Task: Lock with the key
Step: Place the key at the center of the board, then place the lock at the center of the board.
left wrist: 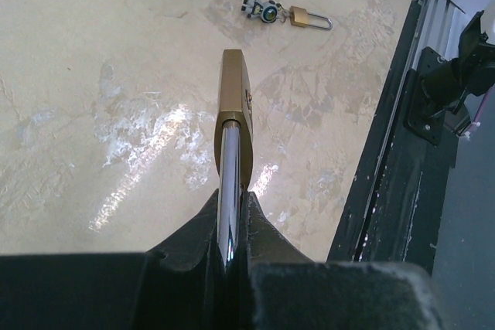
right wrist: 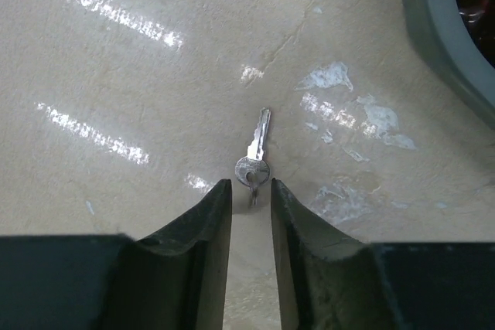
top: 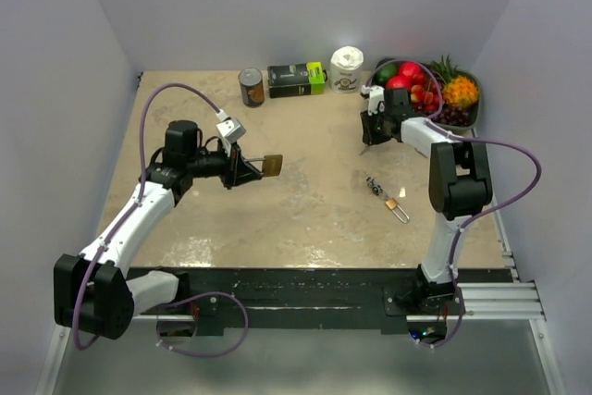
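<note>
My left gripper (top: 242, 171) is shut on the steel shackle of a brass padlock (top: 270, 166) and holds it above the table, left of centre. In the left wrist view the padlock (left wrist: 234, 90) sticks straight out from the gripper (left wrist: 232, 195), edge-on. A small silver key (right wrist: 256, 154) lies flat on the table in the right wrist view, its head just at the tips of my right gripper (right wrist: 250, 187), which is open with a narrow gap. In the top view the right gripper (top: 372, 132) is low at the back right; the key is partly visible just below its fingertips.
A second small brass padlock with keys (top: 389, 197) lies right of centre; it also shows in the left wrist view (left wrist: 288, 15). At the back stand a can (top: 251, 86), a dark box (top: 296, 79), a white tub (top: 347, 68) and a fruit bowl (top: 474, 116), with the bowl's rim (right wrist: 433, 28) close to the right gripper.
</note>
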Controlling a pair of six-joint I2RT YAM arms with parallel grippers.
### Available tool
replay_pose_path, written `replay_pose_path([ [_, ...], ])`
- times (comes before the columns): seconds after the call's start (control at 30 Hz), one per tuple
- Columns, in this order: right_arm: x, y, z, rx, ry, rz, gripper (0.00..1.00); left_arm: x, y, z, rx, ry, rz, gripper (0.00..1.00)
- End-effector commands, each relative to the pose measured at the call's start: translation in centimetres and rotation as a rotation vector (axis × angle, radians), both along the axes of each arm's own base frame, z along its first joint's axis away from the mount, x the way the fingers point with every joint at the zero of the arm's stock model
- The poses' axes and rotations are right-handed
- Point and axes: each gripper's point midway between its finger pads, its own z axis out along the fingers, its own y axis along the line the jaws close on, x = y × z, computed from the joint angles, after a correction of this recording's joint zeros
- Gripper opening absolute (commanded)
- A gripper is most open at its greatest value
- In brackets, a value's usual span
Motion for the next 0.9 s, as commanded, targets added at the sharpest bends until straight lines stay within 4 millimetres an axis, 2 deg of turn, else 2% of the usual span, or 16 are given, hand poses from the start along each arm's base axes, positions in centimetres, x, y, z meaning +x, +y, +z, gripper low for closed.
replay_pose_path([
  [0.0,1.8,0.3,2.4,-0.008,-0.082,0.036,0.41,0.8,-0.4,2.7,-0.048,-0.103,-0.016,0.00],
  [0.07,1.7,0.5,3.2,-0.002,-0.098,0.054,0.49,0.8,-0.4,2.6,-0.048,-0.091,-0.014,0.00],
  [0.17,1.2,1.7,5.8,0.045,-0.143,0.127,0.59,0.7,-0.5,2.4,-0.053,-0.071,-0.016,0.00],
  [0.27,-0.5,4.4,10.0,0.168,-0.211,0.263,0.70,0.8,-0.6,2.3,-0.068,0.000,0.011,0.00],
  [0.3,-1.5,5.4,10.6,0.209,-0.217,0.311,0.75,0.9,-0.5,1.9,-0.063,0.044,0.034,0.00],
  [0.33,-2.3,6.3,12.8,0.238,-0.261,0.355,0.97,1.1,-0.7,1.8,-0.062,0.070,0.033,0.00],
  [0.4,-4.2,8.1,14.0,0.257,-0.292,0.457,0.99,0.6,-1.0,1.7,-0.076,0.133,0.013,0.00],
  [0.43,-5.8,10.0,15.6,0.248,-0.335,0.531,0.99,0.6,-1.1,1.7,-0.081,0.157,0.011,0.00],
  [0.47,-6.6,10.8,16.3,0.204,-0.386,0.599,0.99,0.5,-1.3,1.7,-0.089,0.179,0.009,0.00],
  [0.5,-7.9,11.6,16.1,0.183,-0.400,0.644,0.99,0.2,-1.5,1.8,-0.106,0.217,0.004,0.00],
  [0.53,-10.0,13.6,18.0,0.172,-0.470,0.723,0.99,0.2,-1.6,1.7,-0.113,0.238,0.002,0.00],
  [0.57,-10.6,14.5,19.0,0.145,-0.550,0.779,0.99,0.0,-1.8,1.7,-0.122,0.259,-0.003,0.00],
  [0.6,-11.9,15.1,18.4,0.140,-0.564,0.815,0.99,-0.4,-2.0,1.9,-0.141,0.293,-0.015,0.00],
  [0.67,-14.3,17.3,20.6,0.124,-0.690,0.913,0.99,-0.7,-2.2,1.9,-0.154,0.321,-0.027,0.00],
  [0.73,-16.5,19.1,20.4,0.119,-0.717,0.982,0.99,-0.9,-2.4,2.2,-0.164,0.334,-0.033,0.00],
  [0.87,-18.8,21.5,20.5,0.076,-0.788,1.059,0.99,-0.9,-2.8,2.6,-0.185,0.348,-0.026,0.00],
])
